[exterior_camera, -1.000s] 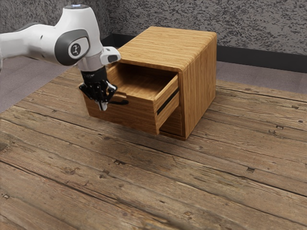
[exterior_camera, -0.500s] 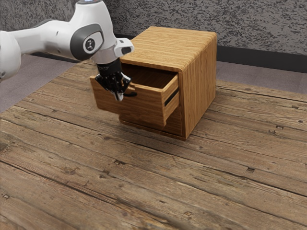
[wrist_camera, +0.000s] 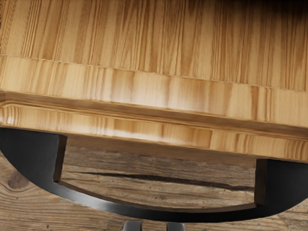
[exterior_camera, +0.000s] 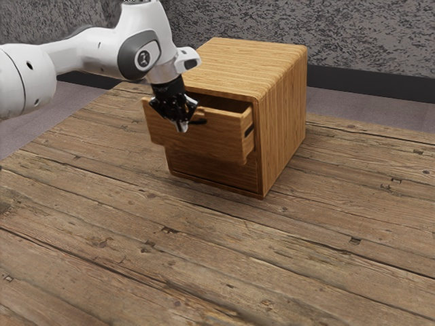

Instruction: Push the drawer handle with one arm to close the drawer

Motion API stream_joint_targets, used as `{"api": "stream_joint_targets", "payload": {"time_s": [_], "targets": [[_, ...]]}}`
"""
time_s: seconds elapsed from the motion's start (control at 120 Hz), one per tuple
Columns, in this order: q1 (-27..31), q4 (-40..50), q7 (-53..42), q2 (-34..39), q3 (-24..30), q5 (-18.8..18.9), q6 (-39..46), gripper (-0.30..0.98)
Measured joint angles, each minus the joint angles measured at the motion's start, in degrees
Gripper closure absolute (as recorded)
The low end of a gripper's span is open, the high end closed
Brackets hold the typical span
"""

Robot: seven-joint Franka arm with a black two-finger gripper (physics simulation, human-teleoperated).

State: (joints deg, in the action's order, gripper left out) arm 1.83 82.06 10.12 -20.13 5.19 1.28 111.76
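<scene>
My gripper is at the drawer front, by the black handle; can't tell if it's clenched or released. It hides pt. of the handle in the ext. view; in the wrist view both handle ends are cut off. Drawer's still partly out of the cabinet, upper slot, w/ its inside mostly dark & hard to make out. Cabinet's on the plank surface. My arm's cut off at the ext. view's left.

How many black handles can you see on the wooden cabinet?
1. The handle is on the front of the upper drawer, which sticks partly out, right by the tool. Another might be hidden below that drawer.
</scene>
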Motion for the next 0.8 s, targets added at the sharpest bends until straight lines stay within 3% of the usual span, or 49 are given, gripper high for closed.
{"api": "stream_joint_targets", "payload": {"time_s": [0.483, 0.75, 0.8], "targets": [[2.3, -9.7, -0.8, -7.7, 3.6, 1.9, 2.9, 0.7], [4.4, -10.5, -1.3, -9.5, 6.7, 4.1, 6.1, 0.69], [4.6, -8.0, -1.3, -7.0, 7.4, 3.9, 5.9, 0.69]]}}
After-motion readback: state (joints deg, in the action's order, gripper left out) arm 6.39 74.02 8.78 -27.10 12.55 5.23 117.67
